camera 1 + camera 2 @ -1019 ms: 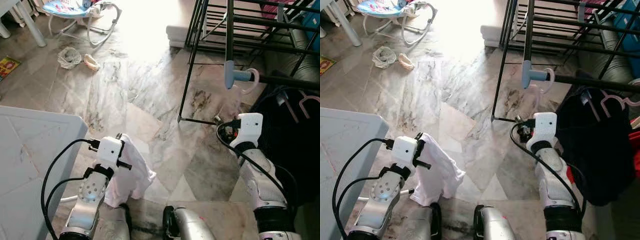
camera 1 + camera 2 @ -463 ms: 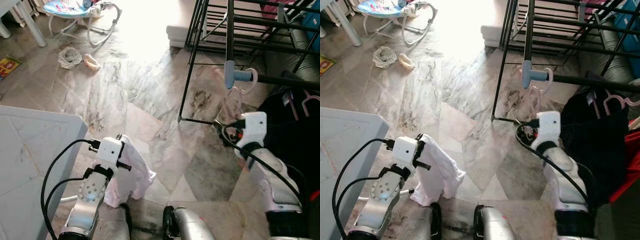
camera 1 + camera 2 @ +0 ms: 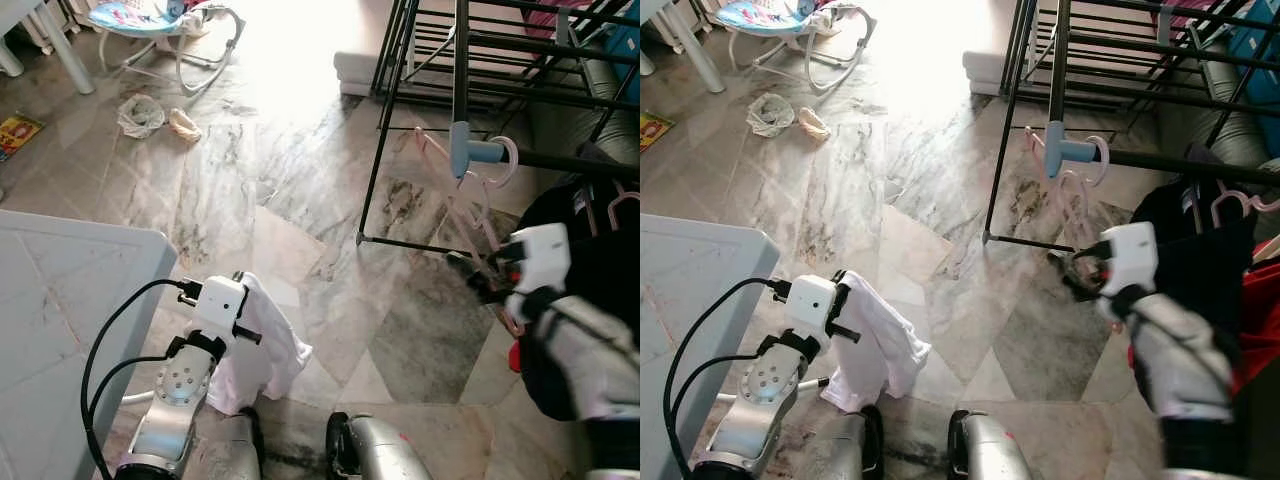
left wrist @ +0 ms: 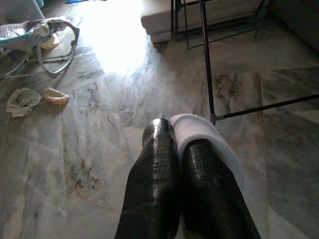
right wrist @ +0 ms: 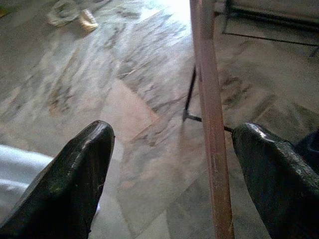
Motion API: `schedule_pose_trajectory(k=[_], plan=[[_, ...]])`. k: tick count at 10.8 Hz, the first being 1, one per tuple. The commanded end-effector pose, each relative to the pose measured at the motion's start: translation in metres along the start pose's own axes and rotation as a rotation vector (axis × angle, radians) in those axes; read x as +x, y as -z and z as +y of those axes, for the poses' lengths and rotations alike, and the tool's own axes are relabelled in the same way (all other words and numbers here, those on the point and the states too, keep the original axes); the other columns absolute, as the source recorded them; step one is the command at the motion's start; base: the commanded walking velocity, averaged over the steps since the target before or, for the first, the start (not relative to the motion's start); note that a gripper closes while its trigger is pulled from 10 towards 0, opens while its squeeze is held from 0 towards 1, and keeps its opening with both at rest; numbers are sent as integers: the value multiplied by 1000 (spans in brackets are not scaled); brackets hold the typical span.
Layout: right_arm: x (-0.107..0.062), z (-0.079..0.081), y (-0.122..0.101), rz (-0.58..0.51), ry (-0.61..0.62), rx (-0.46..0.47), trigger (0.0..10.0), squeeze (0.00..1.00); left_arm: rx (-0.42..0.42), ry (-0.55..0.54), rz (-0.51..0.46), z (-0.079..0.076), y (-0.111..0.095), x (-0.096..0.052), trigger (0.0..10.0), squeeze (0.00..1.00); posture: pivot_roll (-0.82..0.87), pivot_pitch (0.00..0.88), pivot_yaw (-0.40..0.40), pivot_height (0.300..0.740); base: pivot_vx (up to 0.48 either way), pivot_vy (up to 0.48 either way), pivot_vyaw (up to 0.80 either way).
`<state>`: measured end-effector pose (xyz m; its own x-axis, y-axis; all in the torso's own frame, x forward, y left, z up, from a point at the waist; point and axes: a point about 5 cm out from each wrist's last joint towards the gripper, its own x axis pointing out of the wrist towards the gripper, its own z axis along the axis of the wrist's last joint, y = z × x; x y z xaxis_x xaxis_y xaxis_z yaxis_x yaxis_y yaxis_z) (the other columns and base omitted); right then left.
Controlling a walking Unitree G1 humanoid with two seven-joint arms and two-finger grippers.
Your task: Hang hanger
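While a marble floor [image 3: 300,170] spreads across most of the frame, a black drying rack [image 3: 470,60] is seen at the upper right, its legs planted on the stone. A white table [image 3: 60,300] is cut off at the lower left edge, and dark clothing [image 3: 590,290] is hung at the far right, where a second pink hook [image 3: 622,205] is glimpsed above it. A baby bouncer [image 3: 165,25] is set at the upper left, with a crumpled wrapper [image 3: 139,115] and a small pale object lying on the floor below it.

At the lower left, a white cloth [image 3: 262,340] is clamped in the left gripper [image 4: 184,164], whose two black fingers are pressed together around a fold of the fabric; the rest of the cloth is draped down beside the wrist.

At the right of the frame, the blurred right arm is raised beside the rack. A pink hanger [image 3: 470,200] is seen slanting from the rack's grey corner joint [image 3: 463,150] down towards the right gripper [image 5: 169,169]. In the right wrist view the fingers are spread wide apart, and the hanger's pink bar [image 5: 212,124] is shown running between them, nearer one finger; whether it is touched by either finger cannot be told.
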<state>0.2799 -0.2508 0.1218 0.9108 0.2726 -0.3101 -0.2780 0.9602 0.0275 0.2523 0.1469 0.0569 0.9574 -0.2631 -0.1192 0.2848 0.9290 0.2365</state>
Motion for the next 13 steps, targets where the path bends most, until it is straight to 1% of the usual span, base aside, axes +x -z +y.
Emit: schedule_pose_trajectory(k=[1,2,4,5,6,7,10,11,12,13], plan=[[-1,-2,1,20,-33,15,10000,1000,10,19,15,-1,3,-1,10000,0,-8,180,-16,740,0,0,0],[-3,0,-4,29,-125,5,10000,1000,15,20,18,-1,3,-1,10000,0,-4,180,-14,740,0,0,0],[-6,-7,-8,69,-163,-5,10000,1000,21,22,26,-1,4,-2,10000,0,1,179,-12,740,0,0,0],[-7,-11,-8,83,-161,-8,10000,0,23,22,28,-1,4,-2,10000,0,1,179,-12,740,0,0,0],[-9,-16,-9,100,-154,-21,10000,0,26,22,31,-1,5,-2,10000,0,1,179,-12,740,0,0,0],[-11,-23,-10,103,-133,-13,10000,0,29,26,35,-2,5,-3,10000,0,0,184,-13,740,0,0,0],[-19,-22,-12,118,-145,-27,10000,0,34,39,43,-2,6,-2,10000,0,-17,188,-7,740,0,0,0],[-28,-21,-16,123,-156,-39,10000,0,37,47,47,-2,7,-2,10000,0,-25,190,-5,740,0,0,0],[-33,-22,-16,139,-152,-65,10000,0,39,50,48,-2,7,-2,10000,0,-28,190,-5,740,0,0,0],[-39,-24,-17,143,-149,-69,3765,0,41,55,51,-3,8,-1,10000,0,-39,192,-2,740,0,0,0]])
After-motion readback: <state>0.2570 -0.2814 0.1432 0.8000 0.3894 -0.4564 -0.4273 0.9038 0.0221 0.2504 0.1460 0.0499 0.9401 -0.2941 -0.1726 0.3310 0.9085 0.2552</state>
